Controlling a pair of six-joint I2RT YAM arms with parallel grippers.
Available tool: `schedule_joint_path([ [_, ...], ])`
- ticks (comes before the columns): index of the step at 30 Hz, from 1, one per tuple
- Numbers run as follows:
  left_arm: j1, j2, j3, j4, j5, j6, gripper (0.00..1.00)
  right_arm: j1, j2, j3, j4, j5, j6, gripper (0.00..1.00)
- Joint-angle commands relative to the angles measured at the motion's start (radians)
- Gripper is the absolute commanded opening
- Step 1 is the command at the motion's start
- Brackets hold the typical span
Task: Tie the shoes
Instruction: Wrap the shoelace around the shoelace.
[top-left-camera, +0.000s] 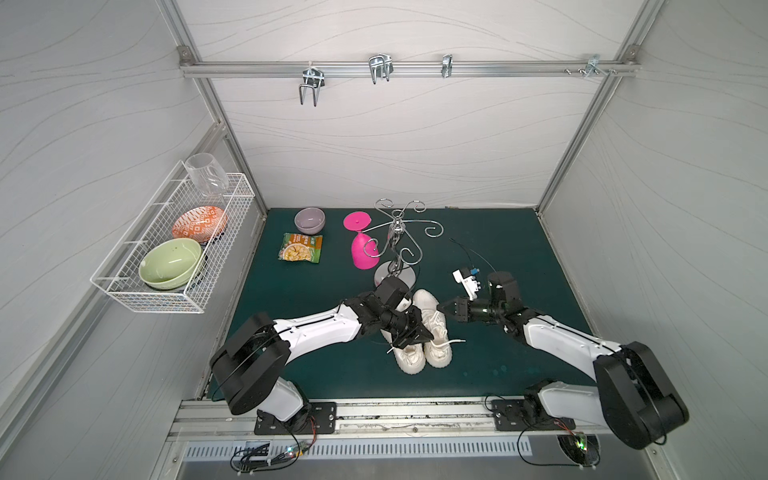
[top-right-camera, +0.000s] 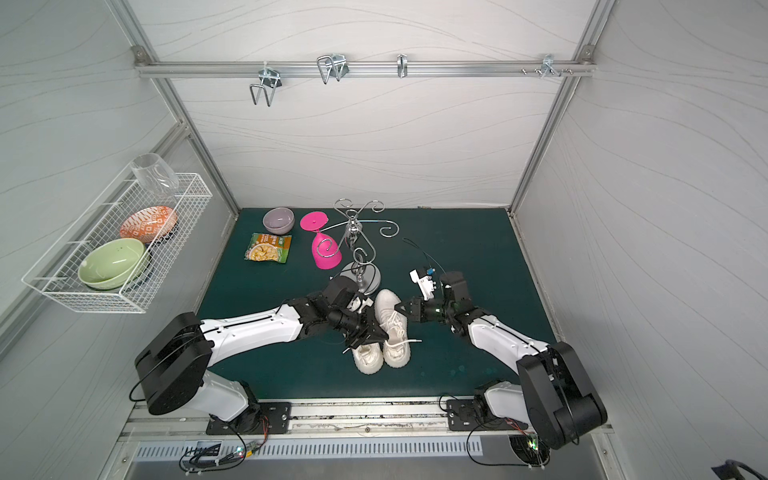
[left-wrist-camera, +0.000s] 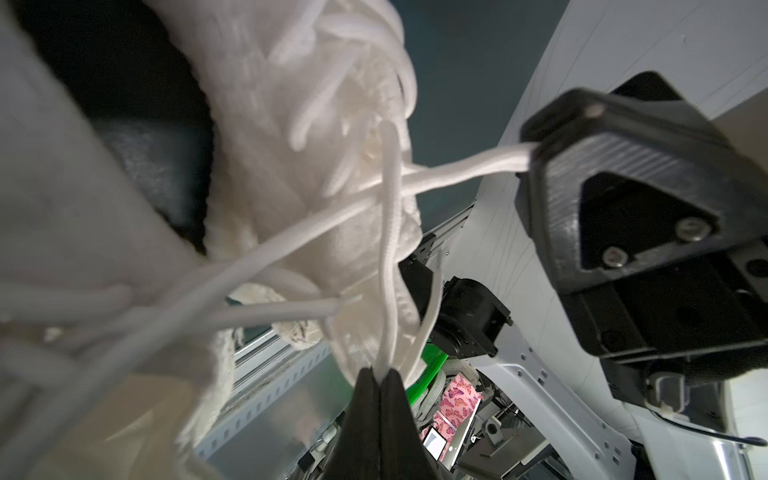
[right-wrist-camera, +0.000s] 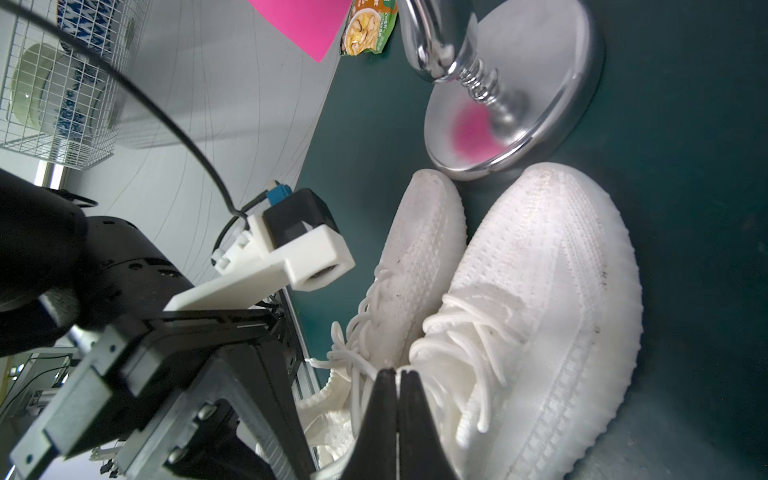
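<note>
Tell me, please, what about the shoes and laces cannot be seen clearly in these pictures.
- Top views: the left arm covers the middle of one shoe, hiding its laces there.
- Left wrist view: the shoes are too near and blurred; whether the laces crossing beyond the left gripper form a knot is unclear.
- Right wrist view: the shut jaws of the right gripper hide any lace between them.

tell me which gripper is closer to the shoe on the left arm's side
Left. The left gripper hangs right over that shoe, hiding its middle. The right gripper sits past the other shoe, at its outer edge.
</note>
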Motion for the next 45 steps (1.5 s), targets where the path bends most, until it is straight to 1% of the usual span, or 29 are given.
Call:
schedule_joint_path([
  [1, -0.005, 0.022, 0.102, -0.111, -0.011, 0.156, 0.08, 0.009, -0.013, 0.018, -0.022, -0.020, -0.022, 0.00],
  [2, -0.006, 0.028, 0.127, -0.154, -0.014, 0.202, 0.13, 0.009, -0.014, 0.018, -0.023, -0.021, -0.023, 0.00],
  [4, -0.006, 0.021, 0.169, -0.239, -0.048, 0.306, 0.30, 0.010, -0.021, 0.018, -0.027, -0.023, -0.023, 0.00],
  [7, -0.007, -0.007, 0.205, -0.338, -0.120, 0.427, 0.54, 0.010, -0.026, 0.022, -0.039, -0.026, -0.030, 0.00],
  [9, -0.006, -0.017, 0.227, -0.403, -0.159, 0.496, 0.65, 0.010, -0.029, 0.022, -0.041, -0.031, -0.032, 0.00],
  [12, -0.007, -0.015, 0.277, -0.500, -0.207, 0.610, 0.73, 0.010, -0.029, 0.026, -0.048, -0.042, -0.035, 0.00],
  [13, -0.006, -0.010, 0.293, -0.527, -0.215, 0.653, 0.75, 0.011, -0.028, 0.026, -0.050, -0.044, -0.037, 0.00],
  [15, -0.007, 0.001, 0.329, -0.575, -0.252, 0.749, 0.74, 0.010, -0.027, 0.030, -0.054, -0.054, -0.039, 0.00],
  [16, -0.007, 0.004, 0.339, -0.573, -0.262, 0.813, 0.72, 0.009, -0.027, 0.031, -0.054, -0.060, -0.042, 0.00],
  [17, -0.007, 0.003, 0.337, -0.554, -0.265, 0.858, 0.67, 0.010, -0.025, 0.033, -0.054, -0.066, -0.042, 0.00],
  [19, -0.007, -0.001, 0.314, -0.466, -0.249, 0.965, 0.50, 0.010, -0.021, 0.035, -0.051, -0.075, -0.041, 0.00],
  [21, -0.006, 0.007, 0.296, -0.375, -0.237, 1.042, 0.45, 0.009, -0.015, 0.036, -0.045, -0.082, -0.037, 0.00],
  [24, -0.002, 0.033, 0.269, -0.245, -0.211, 1.110, 0.42, 0.009, -0.001, 0.042, -0.040, -0.091, -0.033, 0.00],
  [28, 0.005, 0.070, 0.244, -0.123, -0.196, 1.155, 0.41, 0.008, 0.010, 0.049, -0.034, -0.103, -0.027, 0.00],
  [32, 0.006, 0.111, 0.248, -0.078, -0.186, 1.185, 0.39, 0.009, 0.013, 0.052, -0.034, -0.107, -0.025, 0.00],
  [39, 0.006, 0.139, 0.255, -0.077, -0.245, 1.207, 0.29, 0.009, 0.023, 0.054, -0.031, -0.117, -0.024, 0.00],
  [45, 0.005, 0.143, 0.220, 0.004, -0.218, 1.167, 0.18, 0.009, 0.034, 0.056, -0.030, -0.125, -0.025, 0.00],
])
